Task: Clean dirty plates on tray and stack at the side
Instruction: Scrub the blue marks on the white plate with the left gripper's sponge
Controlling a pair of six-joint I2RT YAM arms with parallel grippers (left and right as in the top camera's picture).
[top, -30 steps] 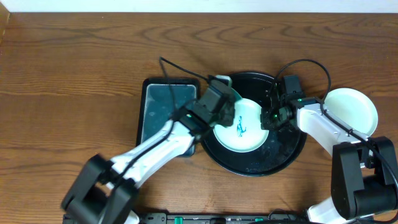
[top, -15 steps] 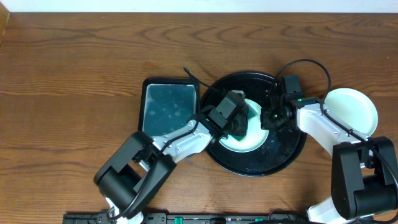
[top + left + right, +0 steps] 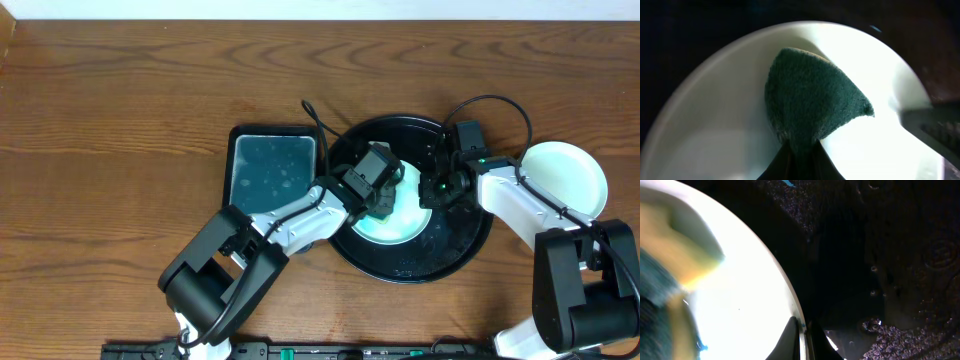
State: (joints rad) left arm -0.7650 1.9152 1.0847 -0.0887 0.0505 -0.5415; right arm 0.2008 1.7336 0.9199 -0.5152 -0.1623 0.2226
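Mint plate [image 3: 398,226] sits on the black tray [image 3: 462,245] at frame centre, its left side hidden under the left gripper [image 3: 383,203], clamped on a green sponge [image 3: 810,102]. The right gripper [image 3: 432,190] pinches the plate's right rim. A white plate [image 3: 570,175] lies right of the tray, a teal tray [image 3: 270,170] left.

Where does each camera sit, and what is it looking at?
Overhead: above the table, looking straight down on the black tray, left arm and right arm.
Left wrist: on the left arm, looking down its fingers at the sponge on the plate.
Right wrist: on the right arm, its fingers pinching the plate rim.
Shared: all three show that plate.
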